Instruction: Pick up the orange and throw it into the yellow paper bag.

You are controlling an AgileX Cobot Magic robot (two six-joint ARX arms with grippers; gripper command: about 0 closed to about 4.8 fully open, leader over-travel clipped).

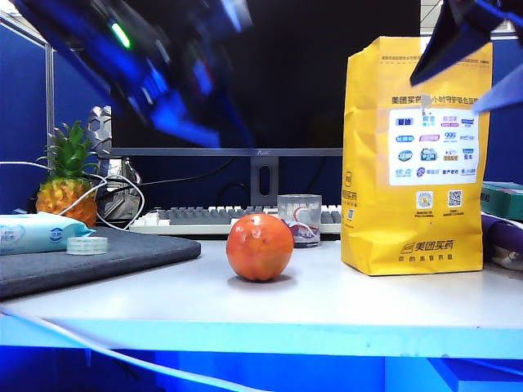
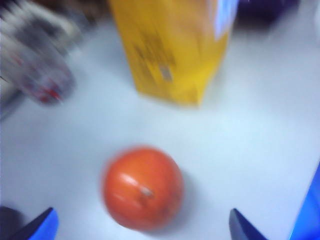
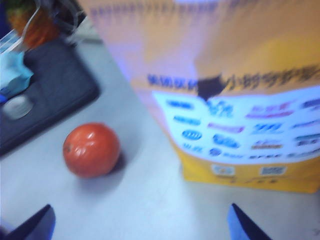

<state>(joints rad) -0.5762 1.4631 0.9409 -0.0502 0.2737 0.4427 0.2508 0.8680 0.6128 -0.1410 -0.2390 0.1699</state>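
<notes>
The orange (image 1: 260,247) rests on the white table, a little left of the tall yellow paper bag (image 1: 417,163), which stands upright. My left gripper (image 2: 142,231) hangs open above the table with its two blue fingertips (image 2: 40,225) wide apart; the orange (image 2: 142,187) lies ahead of them, untouched, and the bag (image 2: 172,50) stands beyond it. My right gripper (image 3: 141,220) is also open and empty, facing the bag's printed front (image 3: 240,120) with the orange (image 3: 91,150) off to one side. In the exterior view both arms are blurred, high above the table: left arm (image 1: 163,82), right arm (image 1: 458,37).
A small pineapple (image 1: 67,184), a wipes pack (image 1: 37,233) and a tape roll (image 1: 87,245) sit on a dark mat (image 1: 122,257) at the left. A glass cup (image 1: 299,219), keyboard (image 1: 204,216) and monitor (image 1: 261,82) stand behind. A white cable (image 1: 122,359) crosses the front edge.
</notes>
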